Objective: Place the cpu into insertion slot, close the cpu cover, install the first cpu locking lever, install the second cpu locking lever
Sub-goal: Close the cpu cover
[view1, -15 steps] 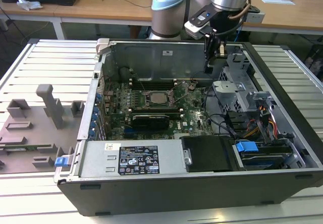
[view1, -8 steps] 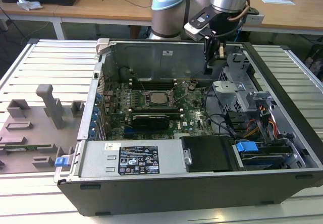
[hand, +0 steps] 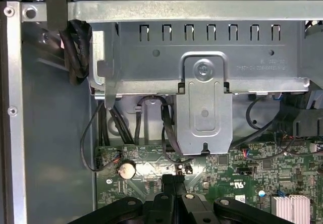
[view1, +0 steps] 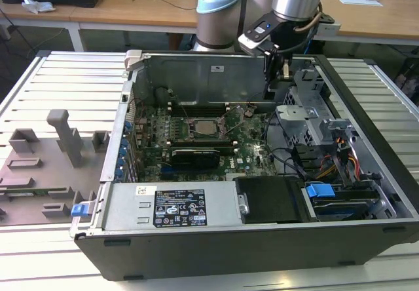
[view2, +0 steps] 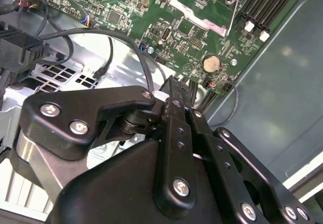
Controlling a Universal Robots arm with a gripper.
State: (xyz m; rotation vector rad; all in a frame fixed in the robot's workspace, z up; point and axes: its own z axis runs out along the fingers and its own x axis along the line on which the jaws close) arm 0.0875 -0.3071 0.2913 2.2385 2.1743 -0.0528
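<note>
Close in, my fingers (hand: pixel 168 183) are pressed together on nothing, tips hovering by the coin cell (hand: pixel 126 170) at the edge of the green board (hand: pixel 242 183). Farther out, toward the exterior view's left of them, the cpu (view1: pixel 208 126) looks already seated in the insertion slot (view1: pixel 194 128), well apart from me.

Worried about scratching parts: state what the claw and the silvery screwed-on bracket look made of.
Claw: matte black, probably coated metal or hard plastic; bright screws join its links. Bracket: bare silvery sheet metal, likely steel; stamped ribs, folded edges, dull sheen.
</note>
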